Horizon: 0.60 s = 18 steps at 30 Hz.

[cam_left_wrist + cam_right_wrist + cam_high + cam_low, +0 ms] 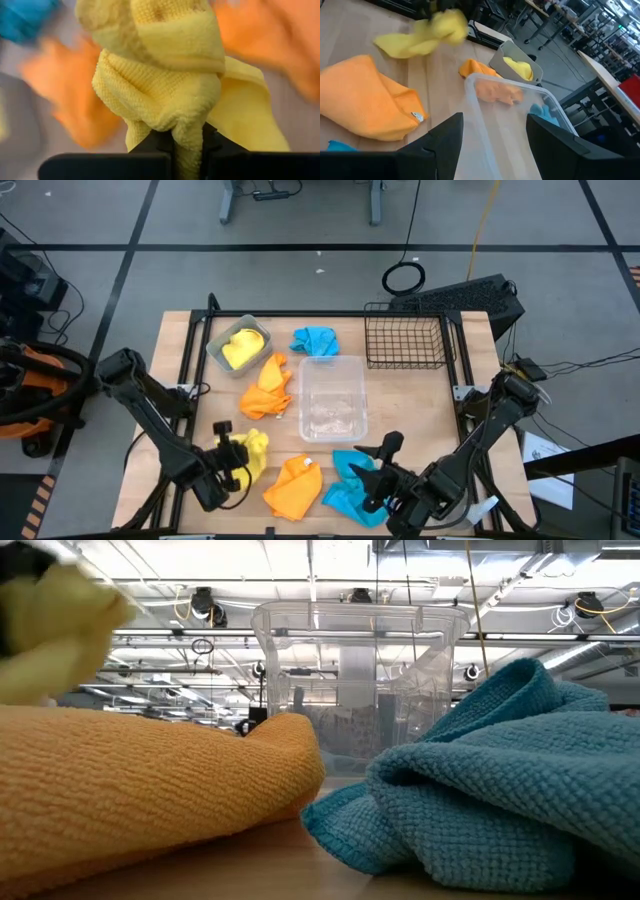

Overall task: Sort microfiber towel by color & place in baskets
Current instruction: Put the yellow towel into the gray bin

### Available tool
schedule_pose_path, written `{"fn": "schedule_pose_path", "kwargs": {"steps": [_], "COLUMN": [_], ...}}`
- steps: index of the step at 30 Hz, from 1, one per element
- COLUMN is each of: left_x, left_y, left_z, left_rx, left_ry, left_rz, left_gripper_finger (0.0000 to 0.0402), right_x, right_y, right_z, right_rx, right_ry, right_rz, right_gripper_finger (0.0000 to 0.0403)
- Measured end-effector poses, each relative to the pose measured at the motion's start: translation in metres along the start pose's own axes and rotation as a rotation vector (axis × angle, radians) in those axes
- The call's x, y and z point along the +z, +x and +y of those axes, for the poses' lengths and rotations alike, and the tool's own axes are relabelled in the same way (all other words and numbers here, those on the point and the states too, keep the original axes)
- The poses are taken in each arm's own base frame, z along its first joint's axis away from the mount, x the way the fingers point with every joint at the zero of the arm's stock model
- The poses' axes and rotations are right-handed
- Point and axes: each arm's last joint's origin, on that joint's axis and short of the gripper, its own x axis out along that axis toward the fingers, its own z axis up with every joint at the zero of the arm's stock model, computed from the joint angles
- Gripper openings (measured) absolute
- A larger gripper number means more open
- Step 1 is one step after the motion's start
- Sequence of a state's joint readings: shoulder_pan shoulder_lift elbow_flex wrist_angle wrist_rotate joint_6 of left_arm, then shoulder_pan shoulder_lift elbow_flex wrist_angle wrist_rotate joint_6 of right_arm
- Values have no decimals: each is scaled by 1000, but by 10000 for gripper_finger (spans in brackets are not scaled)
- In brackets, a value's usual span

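My left gripper is near the table's near-left corner, shut on a yellow towel, which also shows blurred in the right wrist view. My right gripper is open above a blue towel that lies crumpled near the near edge. An orange towel lies between the two grippers. A second orange towel lies left of the clear tub. Another blue towel lies behind the tub. A second yellow towel sits in the grey bin. The black wire basket stands far right. My left gripper pinches a bunched fold of the yellow towel between its two fingers, several layers thick. The rest of the cloth bulges out ahead of the fingers, slack. In the low view the towel is raised above the table.
The clear tub stands in the middle of the table, right in front of my right gripper. The wooden table's bare surface is between the tub and the right edge. Cables and a large black box lie beyond the far-right corner.
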<state>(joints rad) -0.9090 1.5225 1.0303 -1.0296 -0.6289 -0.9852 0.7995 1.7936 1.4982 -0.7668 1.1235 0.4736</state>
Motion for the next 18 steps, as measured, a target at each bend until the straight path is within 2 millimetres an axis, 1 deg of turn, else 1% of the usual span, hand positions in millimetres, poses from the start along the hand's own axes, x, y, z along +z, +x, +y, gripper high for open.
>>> {"fn": "schedule_pose_path", "kwargs": {"steps": [6, 10, 13, 16, 18], "left_x": [29, 45, 59, 74, 83], "left_y": [-23, -28, -33, -39, -44], "left_z": [24, 37, 40, 37, 33], "left_rx": [90, 129, 121, 93, 69], "left_ry": [-21, -70, -129, -154, -149], "left_rz": [-217, -269, -314, -398, -456], "left_gripper_finger": [26, 26, 26, 26, 26], "right_x": [8, 15, 19, 20, 20], "right_y": [21, 41, 64, 89, 104], "right_z": [11, 16, 21, 27, 28], "right_rx": [-4, 14, 74, 157, 175], "right_ry": [-10, 5, 22, 26, 38], "right_rz": [-37, -54, -61, -70, -78], "right_gripper_finger": [210, 210, 210, 210, 210]}}
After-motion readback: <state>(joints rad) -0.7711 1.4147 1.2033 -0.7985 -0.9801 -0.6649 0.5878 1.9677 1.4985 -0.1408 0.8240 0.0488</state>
